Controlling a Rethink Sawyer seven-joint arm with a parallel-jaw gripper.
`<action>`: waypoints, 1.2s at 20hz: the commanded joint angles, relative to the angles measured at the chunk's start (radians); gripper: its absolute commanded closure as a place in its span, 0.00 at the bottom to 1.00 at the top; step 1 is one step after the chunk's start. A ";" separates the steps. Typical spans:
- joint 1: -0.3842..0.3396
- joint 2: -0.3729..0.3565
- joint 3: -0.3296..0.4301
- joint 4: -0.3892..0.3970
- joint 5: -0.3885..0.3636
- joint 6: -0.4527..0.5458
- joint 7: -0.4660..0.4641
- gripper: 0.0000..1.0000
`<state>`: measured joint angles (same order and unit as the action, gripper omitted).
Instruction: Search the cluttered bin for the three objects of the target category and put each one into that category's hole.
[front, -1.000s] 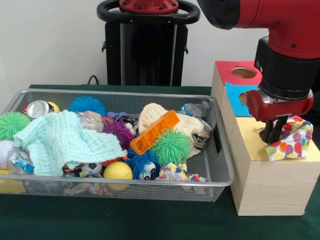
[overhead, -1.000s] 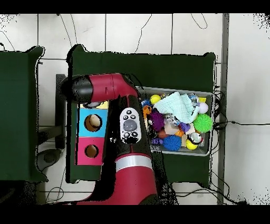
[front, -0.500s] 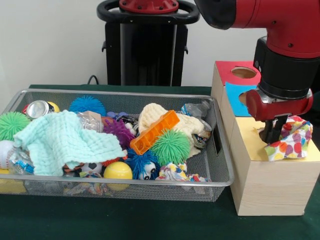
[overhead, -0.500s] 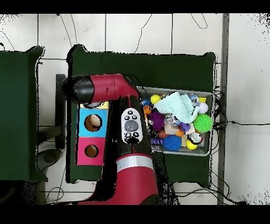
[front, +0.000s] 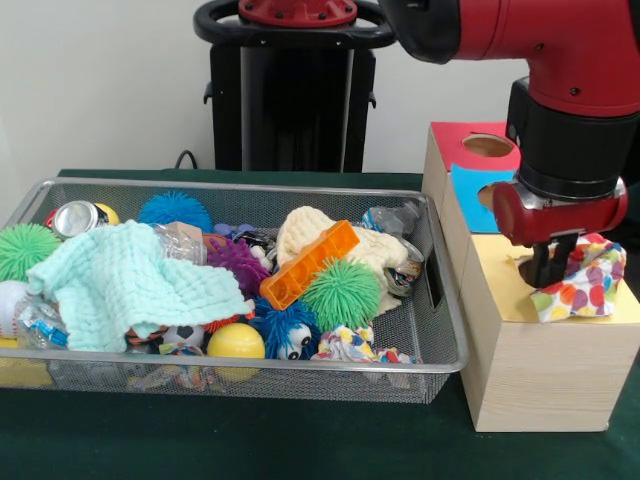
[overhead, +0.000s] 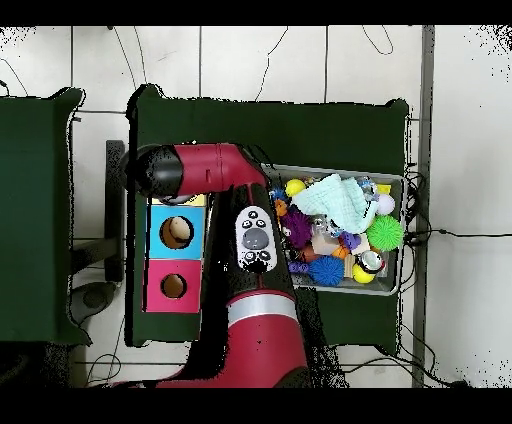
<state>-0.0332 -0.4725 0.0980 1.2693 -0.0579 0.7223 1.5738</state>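
At the right of the front view, the hand (front: 553, 268) pinches a spotted cloth (front: 583, 282) over the yellow top of the box (front: 540, 360), right of the bin (front: 440, 300).

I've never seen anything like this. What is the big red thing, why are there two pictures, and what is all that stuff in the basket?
The red and black thing is a robot arm. One picture faces it from across the table; the other looks straight down from above, where the arm hides much of the scene.

On the dark green table sits a wire mesh bin full of clutter: a mint cloth, spiky rubber balls such as a green one, an orange plastic block, a yellow ball and a crushed can.

Beside the bin stands a wooden box with red, blue and yellow panels on top; the red and blue ones show round holes. The gripper is down over the yellow panel, right against a colourful patterned cloth lying there. Whether it grips the cloth I cannot tell.
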 joint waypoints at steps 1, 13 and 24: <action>-0.091 -0.043 0.066 0.028 0.016 -0.191 0.116 1.00; -0.037 -0.037 -0.017 -0.065 -0.026 -0.034 0.139 1.00; -0.014 -0.055 -0.046 -0.073 -0.041 -0.116 0.141 1.00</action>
<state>-0.0164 -0.4822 0.0905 1.2724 -0.0612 0.6956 1.5738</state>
